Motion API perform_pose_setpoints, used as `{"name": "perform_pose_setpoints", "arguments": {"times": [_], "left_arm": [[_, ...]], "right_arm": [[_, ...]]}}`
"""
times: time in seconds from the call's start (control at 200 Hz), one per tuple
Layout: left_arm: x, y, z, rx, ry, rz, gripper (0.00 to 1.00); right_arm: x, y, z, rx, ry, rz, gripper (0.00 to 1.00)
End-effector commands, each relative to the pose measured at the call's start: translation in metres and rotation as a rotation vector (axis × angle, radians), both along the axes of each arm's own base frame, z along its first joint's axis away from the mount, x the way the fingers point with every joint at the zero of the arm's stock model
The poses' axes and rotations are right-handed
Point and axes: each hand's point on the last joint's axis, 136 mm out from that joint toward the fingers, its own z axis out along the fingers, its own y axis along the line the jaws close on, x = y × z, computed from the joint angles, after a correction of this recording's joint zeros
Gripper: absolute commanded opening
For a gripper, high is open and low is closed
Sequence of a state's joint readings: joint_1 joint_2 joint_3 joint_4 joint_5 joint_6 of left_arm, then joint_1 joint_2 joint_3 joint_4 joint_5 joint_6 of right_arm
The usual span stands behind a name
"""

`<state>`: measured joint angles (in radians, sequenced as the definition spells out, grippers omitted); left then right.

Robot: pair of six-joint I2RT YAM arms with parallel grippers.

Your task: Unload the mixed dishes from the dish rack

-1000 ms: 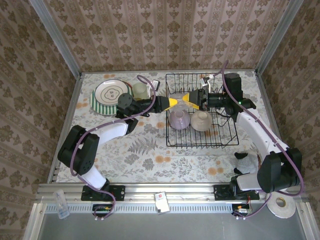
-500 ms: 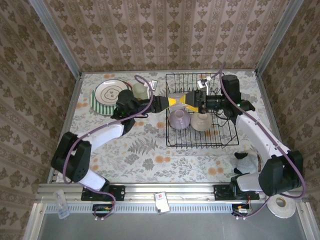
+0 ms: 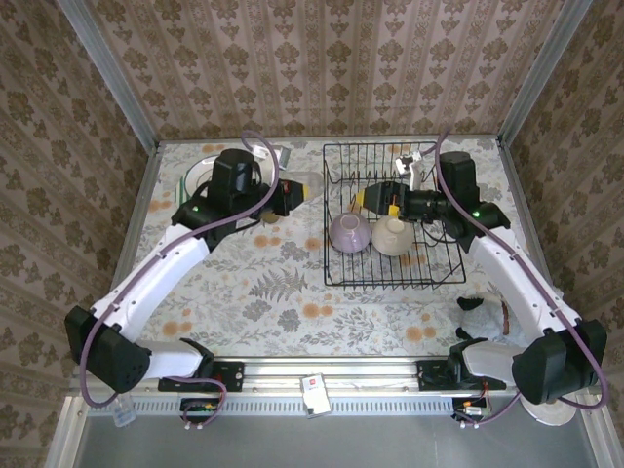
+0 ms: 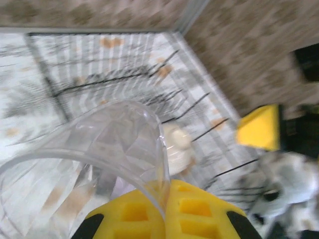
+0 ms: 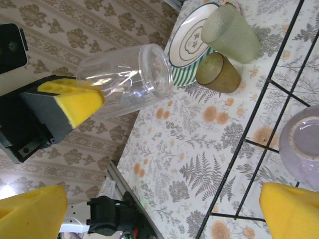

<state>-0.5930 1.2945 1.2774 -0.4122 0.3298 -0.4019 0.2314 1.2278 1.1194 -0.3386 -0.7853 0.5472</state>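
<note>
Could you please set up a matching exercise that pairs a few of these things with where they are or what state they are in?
Things:
1. clear glass
2. lavender bowl
3. green cup
4. right claw

Places or states:
A. in the rack
B. open
C. gripped by the left claw
D. on the table beside the striped plate

Pairs: 1-C, 2-A, 3-D, 4-B

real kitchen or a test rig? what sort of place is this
Probably a lab test cell dressed as a home, not a real kitchen: wallpaper panels set in a bare metal frame, a floral tablecloth under the rack, and a mounting rail along the near edge.
</note>
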Motion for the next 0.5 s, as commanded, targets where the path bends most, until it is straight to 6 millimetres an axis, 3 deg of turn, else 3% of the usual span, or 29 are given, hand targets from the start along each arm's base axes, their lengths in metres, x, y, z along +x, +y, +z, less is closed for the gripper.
{"name": "perform_pose_setpoints", "arguments": {"times": [0.0, 0.21, 0.375, 0.495], "left_arm": [[-0.008, 0.062, -0.042, 0.39, 0.033, 0.094, 0.0], [-0.016, 0.107, -0.065, 0.632, 0.113, 0.127, 0.0], [-0.008, 0.127, -0.094, 0.717, 0.221, 0.128, 0.0], [0.005, 0.13, -0.115, 0.769, 0.263, 0.127, 0.0]], "right_arm": [[0.002, 0.0, -0.01, -0.047, 0.003, -0.012, 1.0], [0.005, 0.011, -0.023, -0.081, 0.018, 0.016, 1.0], [0.003, 0.02, -0.032, -0.124, 0.018, 0.04, 1.0], [-0.001, 0.022, -0.039, -0.158, 0.018, 0.049, 1.0]]}}
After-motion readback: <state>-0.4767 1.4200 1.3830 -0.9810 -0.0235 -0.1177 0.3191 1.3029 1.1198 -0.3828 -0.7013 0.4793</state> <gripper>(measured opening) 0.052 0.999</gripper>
